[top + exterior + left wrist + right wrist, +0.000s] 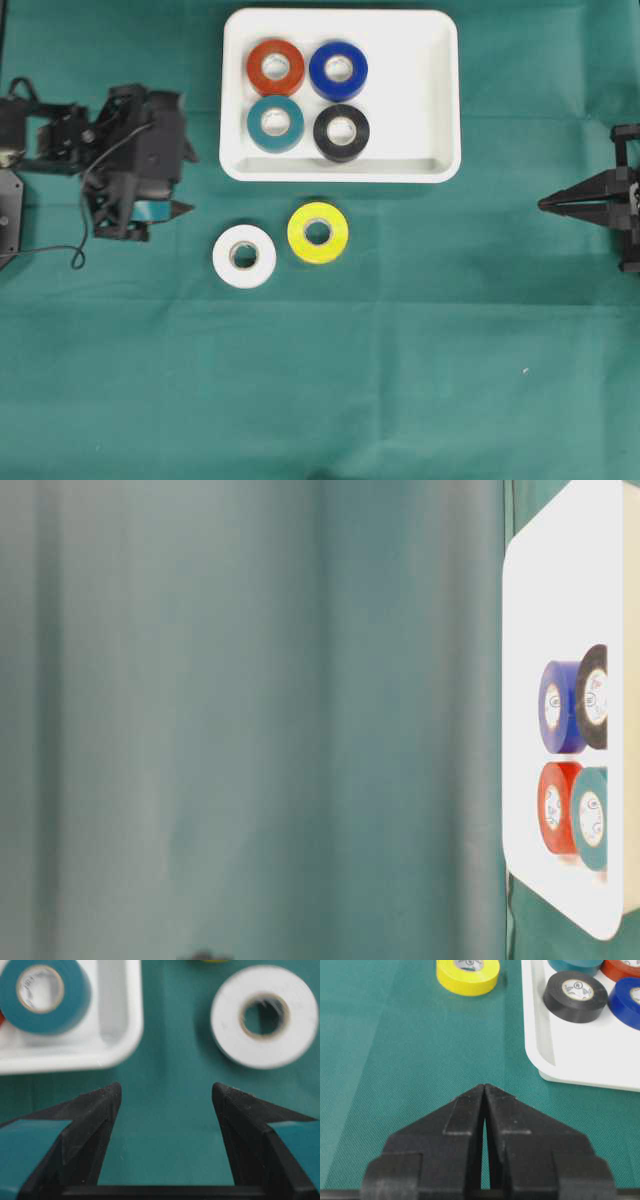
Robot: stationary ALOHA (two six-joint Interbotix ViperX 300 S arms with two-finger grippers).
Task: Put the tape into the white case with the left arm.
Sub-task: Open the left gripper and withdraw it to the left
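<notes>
Overhead: white case (340, 95) sits top-centre on the green-covered counter (400, 350). Inside it, 4 rolls in a 2x2 block at the case's left half: red roll (275, 67) top L, blue roll (338, 70) top R, teal roll (275, 123) bottom L, black roll (341, 132) bottom R. Right half of the case is bare. Outside the case, just below its front rim: yellow roll (318, 232) and white roll (244, 256), close beside each other, flat on the cloth. Left gripper (165, 200) is at the L edge, near the case's L rim and close to the white roll. Right gripper (548, 204) is at the far R edge, tips pointing toward centre.

Table-level: view is turned sideways; mostly green cloth. Case (540, 630) at R edge with blue (560, 707), black (594, 697), red (558, 807), teal (590, 818) rolls.

L wrist: fingers (107, 1102) stand wide apart w/ nothing between them, only cloth. White roll (264, 1016) ahead to the R, untouched; case corner (127, 1035) w/ teal roll (42, 995) ahead to the L.

R wrist: fingers (470, 1105) pressed together, tips meeting, holding nothing. Yellow roll (468, 974) ahead; case (570, 1055) to the R w/ black roll (575, 996) nearest.
</notes>
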